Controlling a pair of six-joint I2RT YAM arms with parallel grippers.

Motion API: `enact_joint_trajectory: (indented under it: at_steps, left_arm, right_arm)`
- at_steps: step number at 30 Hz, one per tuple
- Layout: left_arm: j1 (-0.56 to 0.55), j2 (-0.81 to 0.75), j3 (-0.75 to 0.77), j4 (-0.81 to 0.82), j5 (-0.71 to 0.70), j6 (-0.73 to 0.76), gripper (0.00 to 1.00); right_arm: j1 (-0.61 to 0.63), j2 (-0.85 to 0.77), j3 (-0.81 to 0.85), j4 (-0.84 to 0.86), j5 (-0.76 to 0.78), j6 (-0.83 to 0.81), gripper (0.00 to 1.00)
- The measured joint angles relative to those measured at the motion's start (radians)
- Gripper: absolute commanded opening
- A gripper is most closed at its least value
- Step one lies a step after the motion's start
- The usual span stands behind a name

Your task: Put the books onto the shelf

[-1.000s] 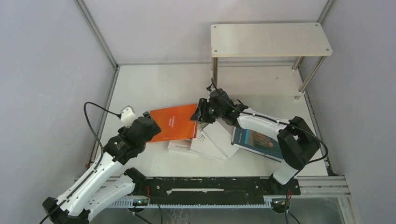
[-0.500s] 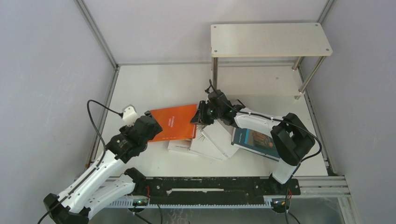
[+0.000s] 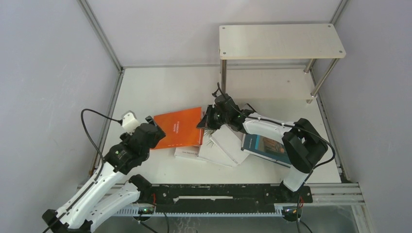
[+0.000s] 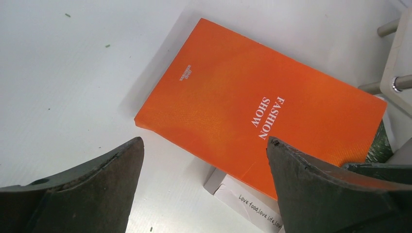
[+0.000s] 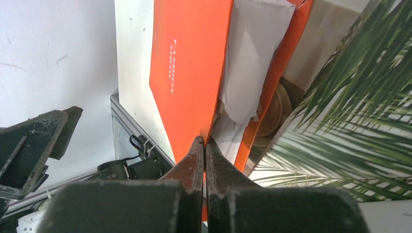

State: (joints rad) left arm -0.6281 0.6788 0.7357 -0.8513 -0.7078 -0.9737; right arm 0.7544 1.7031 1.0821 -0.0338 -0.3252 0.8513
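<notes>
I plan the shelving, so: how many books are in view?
5, all on the table, none on the shelf: orange book at left, overlapping a lettered book; palm-leaf book and plain white book in the middle; teal book at right. Others may hide underneath.

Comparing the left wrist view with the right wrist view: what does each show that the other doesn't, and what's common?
Only left wrist: a shelf corner with a metal leg, and a line of print on the white book under the orange book. Only right wrist: the right gripper shut on the orange cover, holding it up off white pages. Both: the orange book and the green palm-leaf book.
</notes>
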Motion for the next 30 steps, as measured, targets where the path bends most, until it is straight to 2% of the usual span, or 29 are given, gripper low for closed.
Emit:
enact_joint_trajectory:
  at_steps: [6, 13, 30]
  left_arm:
    - [0.0, -0.071, 0.002, -0.043, -0.022, -0.023, 1.0]
    - [0.0, -0.093, 0.064, -0.079, -0.037, -0.04, 1.0]
    - [-0.001, -0.158, 0.085, -0.127, -0.082, -0.065, 1.0]
  right_arm:
    - [0.052, -0.047, 0.045, -0.066, 0.056, -0.009, 0.0]
    - [0.099, -0.096, 0.204, -0.165, 0.113, -0.058, 0.0]
    - [0.066, -0.062, 0.612, -0.391, 0.183, -0.158, 0.0]
